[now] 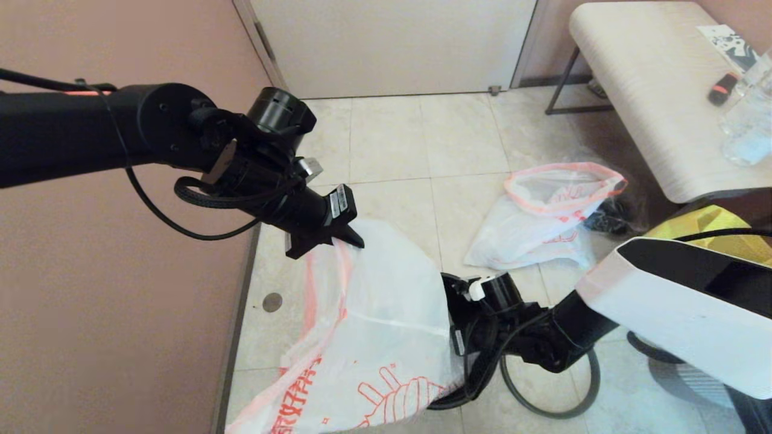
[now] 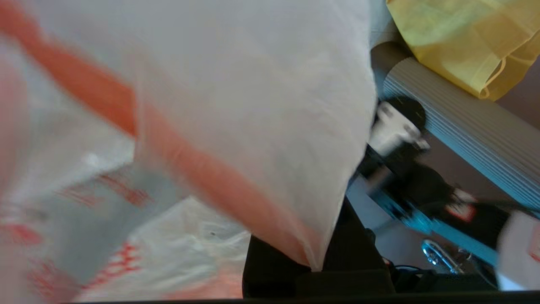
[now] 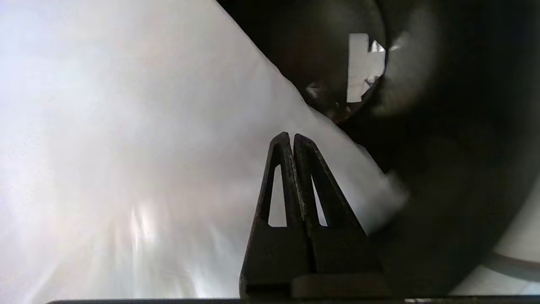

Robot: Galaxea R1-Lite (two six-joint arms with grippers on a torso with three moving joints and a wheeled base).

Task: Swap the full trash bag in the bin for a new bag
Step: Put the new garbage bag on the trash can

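A new white bag (image 1: 386,313) with orange print hangs from my left gripper (image 1: 354,237), which is shut on its top edge; the film fans out from the shut fingers (image 2: 316,268). My right gripper (image 1: 451,328) sits low at the bag's right side. In the right wrist view its fingertips (image 3: 291,137) are pressed together in front of the white film (image 3: 126,147), with no film showing between them. The dark round inside of the bin (image 3: 426,139) is beside them. The full bag (image 1: 543,220), white with an orange rim and dark contents, lies on the floor further back.
A thin dark hoop (image 1: 546,413) lies on the tiles under my right arm. A yellow tote (image 1: 715,224) and a pale ribbed object (image 2: 464,126) are at the right. A bench (image 1: 639,90) stands at the back right, and a pink wall (image 1: 120,301) runs along the left.
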